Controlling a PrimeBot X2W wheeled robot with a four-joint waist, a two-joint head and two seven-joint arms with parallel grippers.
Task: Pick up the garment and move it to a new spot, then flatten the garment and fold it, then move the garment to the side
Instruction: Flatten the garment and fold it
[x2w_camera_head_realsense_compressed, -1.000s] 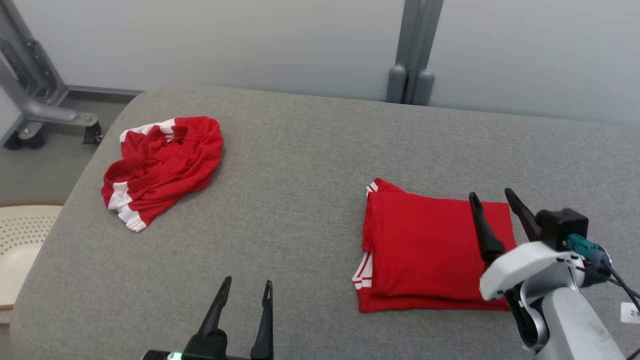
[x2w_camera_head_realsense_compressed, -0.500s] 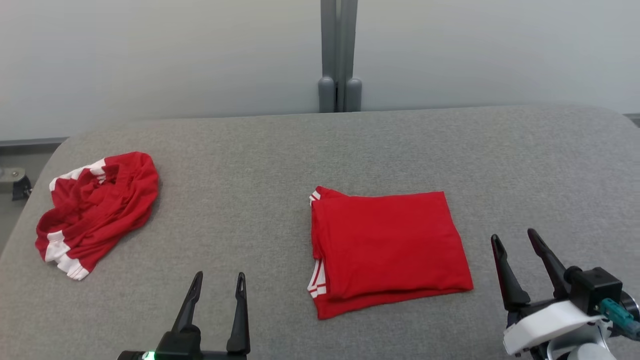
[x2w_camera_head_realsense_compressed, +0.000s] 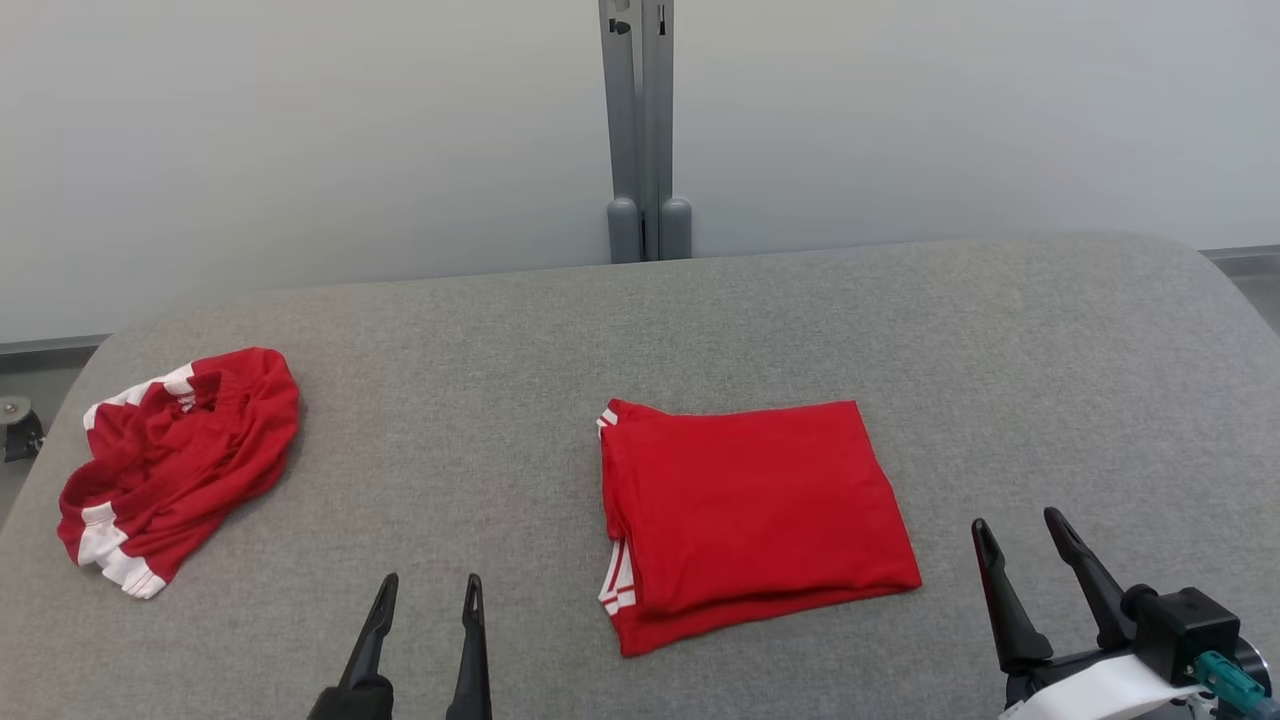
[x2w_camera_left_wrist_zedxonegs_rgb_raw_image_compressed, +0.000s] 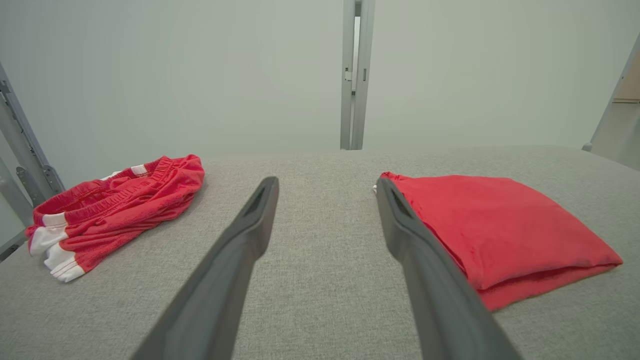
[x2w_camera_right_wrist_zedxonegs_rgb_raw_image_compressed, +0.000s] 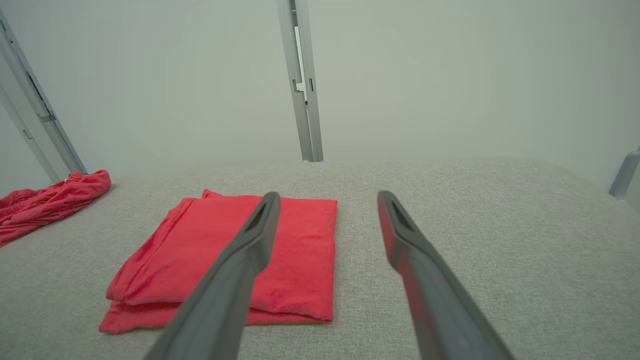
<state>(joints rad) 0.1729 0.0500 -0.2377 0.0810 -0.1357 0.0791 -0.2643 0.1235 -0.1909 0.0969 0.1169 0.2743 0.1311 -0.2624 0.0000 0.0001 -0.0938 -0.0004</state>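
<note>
The garment (x2w_camera_head_realsense_compressed: 750, 510) lies folded into a neat red rectangle in the middle of the grey table (x2w_camera_head_realsense_compressed: 500, 330), with white striped trim at its left edge. My left gripper (x2w_camera_head_realsense_compressed: 430, 582) is open and empty near the front edge, to the left of the garment. In the left wrist view the garment (x2w_camera_left_wrist_zedxonegs_rgb_raw_image_compressed: 500, 225) lies to the right of my left gripper (x2w_camera_left_wrist_zedxonegs_rgb_raw_image_compressed: 326, 182). My right gripper (x2w_camera_head_realsense_compressed: 1016, 520) is open and empty to the right of the garment, apart from it. From the right wrist the garment (x2w_camera_right_wrist_zedxonegs_rgb_raw_image_compressed: 225, 250) lies ahead and left of my right gripper (x2w_camera_right_wrist_zedxonegs_rgb_raw_image_compressed: 327, 195).
A smaller crumpled red garment with white bands (x2w_camera_head_realsense_compressed: 175, 465) sits at the table's left edge, also in the left wrist view (x2w_camera_left_wrist_zedxonegs_rgb_raw_image_compressed: 115, 210). A grey post (x2w_camera_head_realsense_compressed: 640, 130) stands against the pale wall behind the table. A frame with a caster (x2w_camera_head_realsense_compressed: 15, 435) stands on the floor at left.
The head camera has swung, shifting the whole picture. My right gripper, which stood over the folded garment's right edge, now sits clear of it to the right. Both grippers stay open.
</note>
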